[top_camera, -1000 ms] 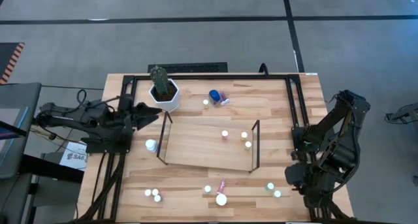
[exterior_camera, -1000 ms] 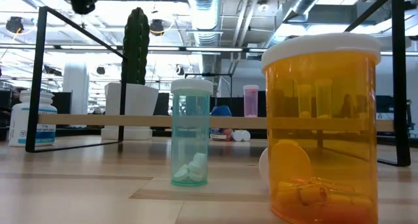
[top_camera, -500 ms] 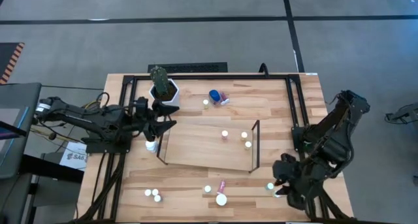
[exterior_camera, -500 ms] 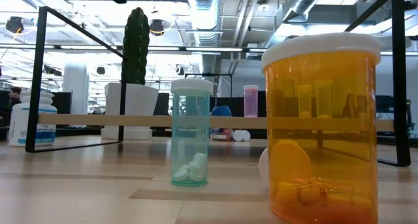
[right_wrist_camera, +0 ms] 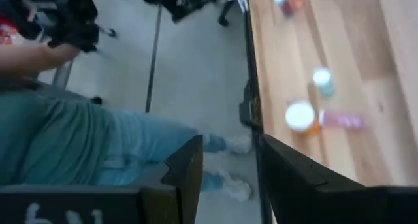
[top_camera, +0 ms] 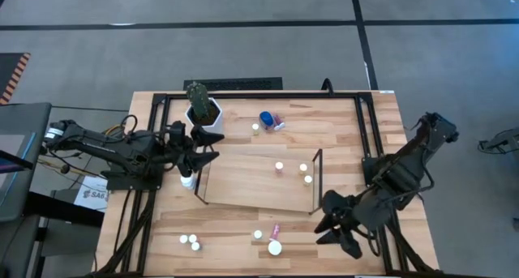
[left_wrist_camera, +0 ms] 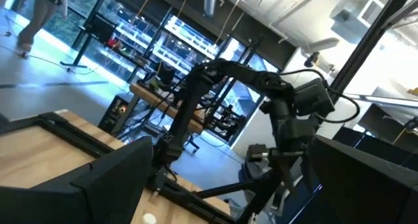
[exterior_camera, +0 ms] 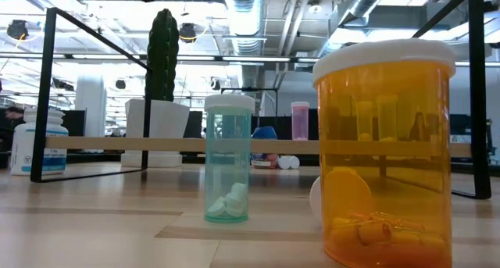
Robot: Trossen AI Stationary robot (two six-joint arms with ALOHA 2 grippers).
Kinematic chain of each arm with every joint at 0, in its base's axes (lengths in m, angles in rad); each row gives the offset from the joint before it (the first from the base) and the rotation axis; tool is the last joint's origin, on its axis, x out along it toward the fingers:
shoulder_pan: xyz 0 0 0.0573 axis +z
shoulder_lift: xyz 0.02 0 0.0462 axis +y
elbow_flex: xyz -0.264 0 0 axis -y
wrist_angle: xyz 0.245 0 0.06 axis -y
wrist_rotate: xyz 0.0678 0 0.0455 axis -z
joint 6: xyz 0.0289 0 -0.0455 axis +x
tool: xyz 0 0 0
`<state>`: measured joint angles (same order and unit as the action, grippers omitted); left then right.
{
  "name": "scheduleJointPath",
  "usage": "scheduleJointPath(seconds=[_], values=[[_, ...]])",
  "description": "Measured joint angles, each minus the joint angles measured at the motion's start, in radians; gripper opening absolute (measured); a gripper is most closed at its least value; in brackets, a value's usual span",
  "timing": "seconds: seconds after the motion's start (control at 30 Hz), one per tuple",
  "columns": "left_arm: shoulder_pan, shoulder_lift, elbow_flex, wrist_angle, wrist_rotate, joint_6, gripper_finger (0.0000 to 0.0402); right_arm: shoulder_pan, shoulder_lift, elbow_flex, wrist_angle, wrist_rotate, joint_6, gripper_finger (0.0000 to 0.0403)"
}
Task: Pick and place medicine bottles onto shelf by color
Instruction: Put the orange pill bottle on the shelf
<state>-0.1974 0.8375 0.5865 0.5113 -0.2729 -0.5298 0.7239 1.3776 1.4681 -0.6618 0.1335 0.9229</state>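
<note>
Along the wooden table's near edge, a large orange translucent bottle with a white cap stands closest to the low camera, a slim teal bottle with a white cap just beyond it, white pills showing at its base. From above, more small white-capped bottles dot that same front strip, with a pink bottle lying on its side beside the orange one. The right gripper hovers high over the front right corner, its dark fingers parted with nothing between them; its wrist camera looks past the table edge to a person's blue-trousered legs. Farther back sits the low light-wood shelf with dark-framed end panels, three small bottles standing on its right half. The left gripper hangs at the shelf's left end, well above a white bottle, fingers spread and empty. Behind the shelf stand a green cactus in a white pot and a blue-capped bottle.
</note>
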Motion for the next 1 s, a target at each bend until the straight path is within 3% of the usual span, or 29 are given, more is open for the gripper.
scheduleJointPath(seconds=[0.4,0.5,0.6,0.8,1.0], values=[[0.000,0.000,0.000,0.026,0.005,-0.091,0.0393,-0.052,0.031,0.000,0.107,-0.038,0.126,0.0164],[0.000,0.000,0.000,0.026,0.037,-0.106,0.0393,-0.072,0.048,0.000,0.149,-0.149,0.128,0.0164],[0.000,0.000,0.000,0.025,0.093,-0.110,0.0393,-0.080,0.045,0.000,0.079,-0.239,0.231,0.0159],[0.000,0.000,0.000,0.030,0.196,-0.150,0.0393,-0.004,0.035,0.000,-0.264,-0.275,0.543,0.0151],[0.000,0.000,0.000,0.063,0.242,-0.187,0.0393,0.066,0.102,0.000,-0.393,-0.273,0.754,0.0151]])
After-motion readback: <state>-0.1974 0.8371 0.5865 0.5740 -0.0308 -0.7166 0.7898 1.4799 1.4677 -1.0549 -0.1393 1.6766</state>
